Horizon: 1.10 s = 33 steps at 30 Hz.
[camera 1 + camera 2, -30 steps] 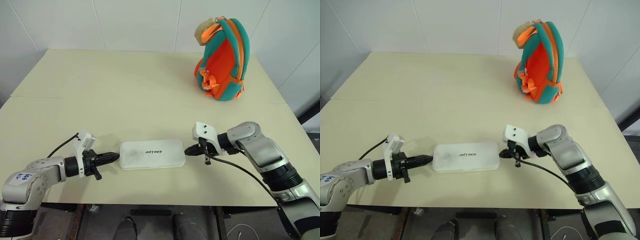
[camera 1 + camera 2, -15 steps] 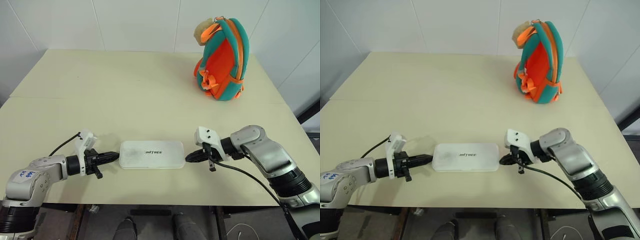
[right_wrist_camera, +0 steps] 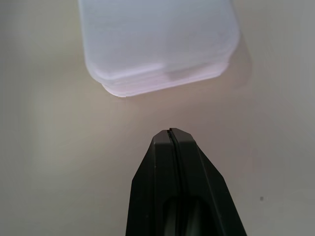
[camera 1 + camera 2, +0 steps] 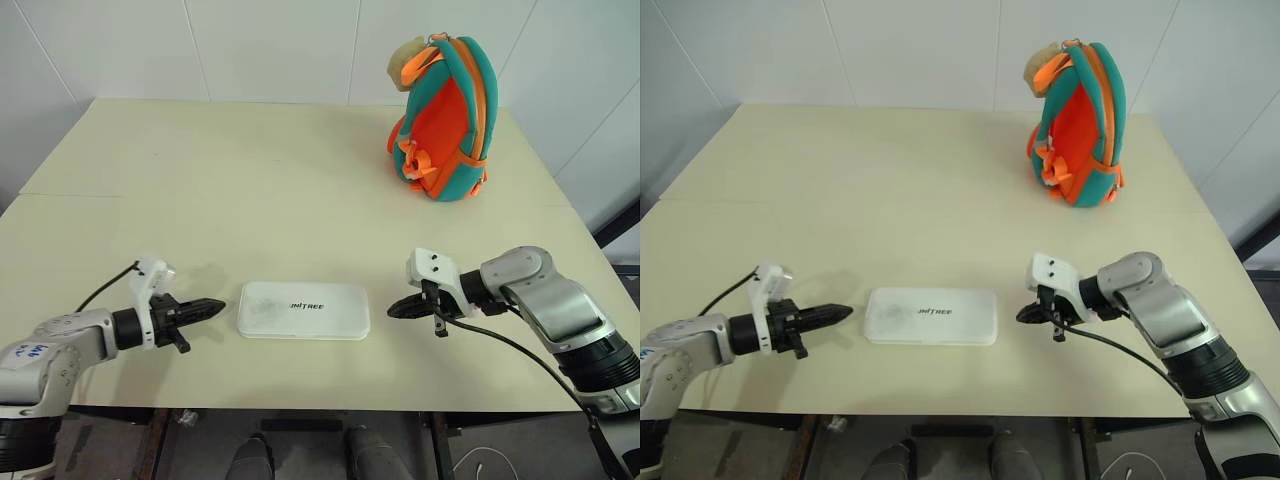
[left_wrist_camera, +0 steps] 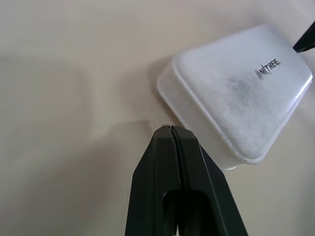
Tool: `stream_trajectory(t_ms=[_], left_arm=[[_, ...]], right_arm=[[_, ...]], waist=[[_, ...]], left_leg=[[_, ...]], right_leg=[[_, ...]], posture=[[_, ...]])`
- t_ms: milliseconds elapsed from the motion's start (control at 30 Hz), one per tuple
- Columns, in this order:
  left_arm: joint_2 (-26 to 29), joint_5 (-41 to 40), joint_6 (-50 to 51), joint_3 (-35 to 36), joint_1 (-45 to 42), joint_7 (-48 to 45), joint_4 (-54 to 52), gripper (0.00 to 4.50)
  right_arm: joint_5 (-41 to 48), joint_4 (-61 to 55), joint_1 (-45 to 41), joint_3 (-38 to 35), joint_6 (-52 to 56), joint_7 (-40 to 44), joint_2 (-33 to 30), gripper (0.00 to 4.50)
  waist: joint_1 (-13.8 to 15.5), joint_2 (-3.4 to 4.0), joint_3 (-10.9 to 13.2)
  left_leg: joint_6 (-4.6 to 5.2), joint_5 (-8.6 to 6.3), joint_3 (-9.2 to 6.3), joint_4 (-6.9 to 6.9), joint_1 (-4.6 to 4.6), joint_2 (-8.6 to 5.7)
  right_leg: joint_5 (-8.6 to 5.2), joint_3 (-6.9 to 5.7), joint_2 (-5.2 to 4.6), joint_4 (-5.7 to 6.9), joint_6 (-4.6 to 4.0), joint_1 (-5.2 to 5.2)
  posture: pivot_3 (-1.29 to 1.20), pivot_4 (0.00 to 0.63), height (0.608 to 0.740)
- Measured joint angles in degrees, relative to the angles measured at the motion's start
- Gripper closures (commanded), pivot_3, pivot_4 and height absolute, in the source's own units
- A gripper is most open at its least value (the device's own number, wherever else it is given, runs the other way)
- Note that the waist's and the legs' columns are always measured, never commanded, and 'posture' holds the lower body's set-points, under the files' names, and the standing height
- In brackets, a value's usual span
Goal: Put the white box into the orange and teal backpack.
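The left gripper (image 4: 212, 304) hovers low over the table (image 4: 250, 190) with its two black fingers pressed together, empty, its tip aimed at the near short end of the white box (image 4: 304, 309), which lies just beyond that tip with a small gap of bare table between them. The box lies flat, lettering up, its long axis running straight from one gripper toward the other, so each arm faces one short end. On the far side, the right gripper (image 4: 398, 306) is likewise pinched closed and holding nothing, its tip pointing back at the box's other short end and standing a little further off than the left one does; the left looks the nearer of the two, though the margin is slight and hard to judge. Well beyond the right gripper, toward the wall, the orange and teal backpack (image 4: 445, 120) stands upright; whether its opening is unzipped cannot be made out, and nothing is seen inside it.
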Motion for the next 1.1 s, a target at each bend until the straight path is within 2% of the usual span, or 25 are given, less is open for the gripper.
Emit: stream_trajectory(t_ms=[100,433,467,500,667,733,900,1100], left_arm=[[0.12,-2.21,4.16,2.84,-1.94,1.54,0.14,3.88],[-0.42,-13.12,20.50,7.32,-6.77,3.38,4.93,0.72],[-0.27,-13.76,22.32,7.29,-6.86,3.39,5.22,0.44],[-0.07,-14.38,24.55,7.19,-7.27,3.49,6.19,0.07],[-0.49,-15.95,34.27,7.30,-12.84,4.68,13.97,0.03],[-0.86,-18.86,37.89,6.91,-15.94,4.21,18.13,0.03],[-0.78,-22.53,39.14,2.01,-18.51,3.77,27.73,0.03],[-0.25,-20.24,39.31,-2.83,-23.93,3.77,36.61,0.03]], right_arm=[[0.02,1.08,-1.31,-0.80,-1.24,-0.55,0.02,3.58],[-0.17,3.24,-2.36,-1.49,-2.80,-2.12,1.41,0.14],[-0.24,3.24,-2.36,-1.49,-2.80,-2.27,1.50,0.00],[-0.34,3.26,-2.36,-1.49,-2.80,-2.48,1.62,0.00],[-0.42,3.22,-2.35,-1.48,-2.72,-3.18,2.28,0.00],[-0.42,3.19,-2.35,-1.48,-2.62,-3.50,2.69,0.00],[-0.44,3.05,-2.35,-1.47,-2.52,-4.04,2.95,0.00],[-0.40,2.54,-2.33,-1.49,-2.19,-5.21,3.19,0.00]], waist=[[0.02,0.00,0.00],[-0.01,-0.01,0.00],[-0.08,0.00,0.00],[-0.12,0.00,0.00],[-0.04,-0.01,0.00],[0.03,0.00,0.00],[0.00,-0.01,0.00],[0.07,0.00,0.00]], left_leg=[[0.00,0.00,0.00,0.00,0.00,0.00],[0.00,0.00,-0.02,-0.04,-0.01,0.00],[0.00,0.00,-0.02,-0.04,0.00,0.00],[0.00,0.00,-0.02,-0.04,0.00,0.00],[0.00,0.00,-0.05,0.02,0.00,-0.01],[0.00,0.00,-0.07,0.03,-0.01,-0.02],[-0.01,0.00,-0.10,-0.01,-0.01,-0.02],[-0.02,0.01,-0.11,0.01,-0.01,-0.02]], right_leg=[[0.00,0.00,0.00,-0.01,0.00,0.00],[0.00,-0.01,0.00,0.00,0.01,0.00],[0.00,-0.01,0.00,0.00,0.01,0.00],[0.00,-0.01,0.01,0.01,0.01,-0.01],[0.01,-0.04,0.02,0.06,0.01,0.00],[0.01,-0.05,0.01,0.06,0.02,0.01],[0.01,-0.07,0.01,0.05,0.02,0.01],[0.01,-0.09,0.02,0.09,0.02,-0.01]], posture=[[0.00,0.150,0.740],[0.00,0.150,0.740],[0.00,0.150,0.740],[0.00,0.150,0.740],[0.00,0.150,0.740],[0.00,0.150,0.740],[0.00,0.150,0.740],[0.00,0.150,0.740]])
